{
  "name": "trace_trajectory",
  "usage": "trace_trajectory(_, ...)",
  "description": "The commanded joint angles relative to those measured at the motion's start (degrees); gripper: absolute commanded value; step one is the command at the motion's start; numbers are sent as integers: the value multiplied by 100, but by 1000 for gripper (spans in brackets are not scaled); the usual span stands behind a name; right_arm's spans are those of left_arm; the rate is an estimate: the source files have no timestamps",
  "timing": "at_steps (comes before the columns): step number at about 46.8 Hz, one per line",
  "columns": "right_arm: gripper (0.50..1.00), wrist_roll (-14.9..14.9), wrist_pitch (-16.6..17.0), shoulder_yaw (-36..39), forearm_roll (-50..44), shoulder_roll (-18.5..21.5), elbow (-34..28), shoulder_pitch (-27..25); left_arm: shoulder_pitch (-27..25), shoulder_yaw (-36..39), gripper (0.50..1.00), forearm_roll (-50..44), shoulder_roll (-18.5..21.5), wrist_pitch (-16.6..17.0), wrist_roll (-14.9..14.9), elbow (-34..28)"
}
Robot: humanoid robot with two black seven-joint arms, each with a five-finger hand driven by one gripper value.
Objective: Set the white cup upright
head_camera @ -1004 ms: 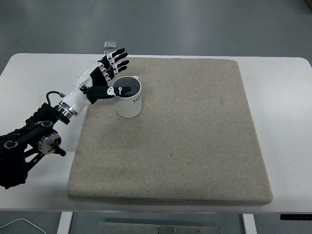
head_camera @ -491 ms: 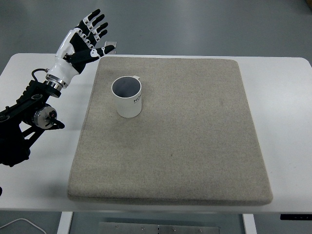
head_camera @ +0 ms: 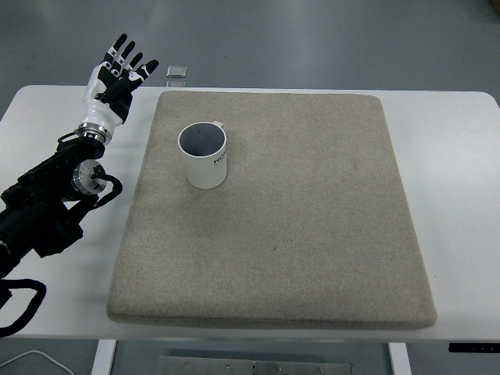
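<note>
Standing upright near the grey felt mat's [head_camera: 312,234] far-left corner, the white ceramic cup [head_camera: 205,156] looks rigid, smooth, breakable; grip its wall. Left hand [head_camera: 112,80] spread, empty.

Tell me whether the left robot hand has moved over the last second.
Yes. The left robot hand has pulled back from the white cup, up and left off the beige mat, fingers spread. The cup stands upright where it was.

Only the white cup [head_camera: 204,155] stands on the open mat [head_camera: 312,234].
</note>
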Motion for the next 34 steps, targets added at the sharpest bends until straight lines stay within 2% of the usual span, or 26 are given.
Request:
trace_trajectory(1, 930, 0, -8, -9, -13, 0, 0, 1, -62, -2, 994, -305, -56, -203, 212, 137)
trace_trajectory(8, 930, 0, -8, 9, -4, 0, 0, 1, -194, -2, 994, -824, -214, -713, 327, 516)
trace_trajectory(12, 930, -9, 1, -26, -4, 0, 0, 1, -229, -10, 994, -965, -214, -863, 520, 516)
trace_trajectory(26, 930, -9, 53, 0, 4, 0, 0, 1, -528, -10, 994, -1132, -223, -881, 995, 446)
trace_trajectory(34, 930, -9, 53, 9, 13, 0, 9, 1, -607, -2, 994, -1141, -249, -863, 1048, 472)
